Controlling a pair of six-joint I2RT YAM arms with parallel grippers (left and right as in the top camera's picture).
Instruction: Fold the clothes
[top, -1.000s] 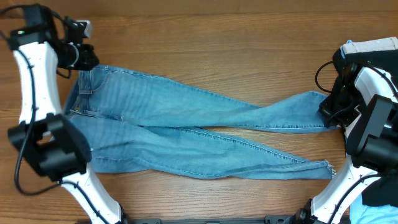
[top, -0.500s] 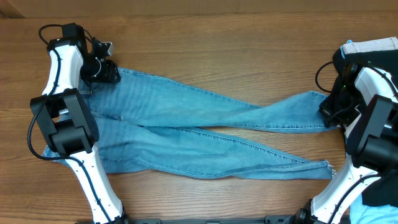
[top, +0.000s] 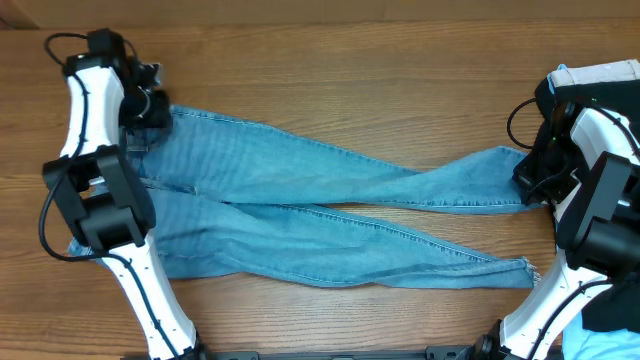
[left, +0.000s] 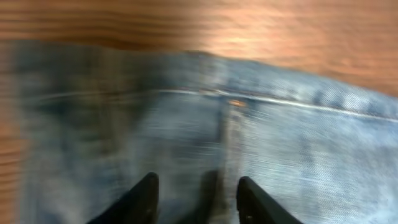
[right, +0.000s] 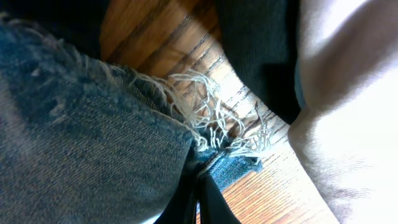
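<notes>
Jeans are spread flat on bench; denim is judged soft, limp, weighty. Frayed hem is pinched inside closed right end effector. Waistband, judged the firmest hold, is seen just beneath left end effector, parted, empty.

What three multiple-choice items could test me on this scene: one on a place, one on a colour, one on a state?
1. In the overhead view, where is the waist of the jeans?
A. left
B. right
C. middle

2. What colour are the jeans?
A. black
B. light blue
C. red

3. In what state is the right hand?
A. open over bare wood
B. out of view
C. shut on the frayed hem

Answers:
1 A: the wide waist end lies left and the legs run right.
2 B: the denim looks pale blue from overhead.
3 C: its wrist view shows it pinching the hem.
</notes>
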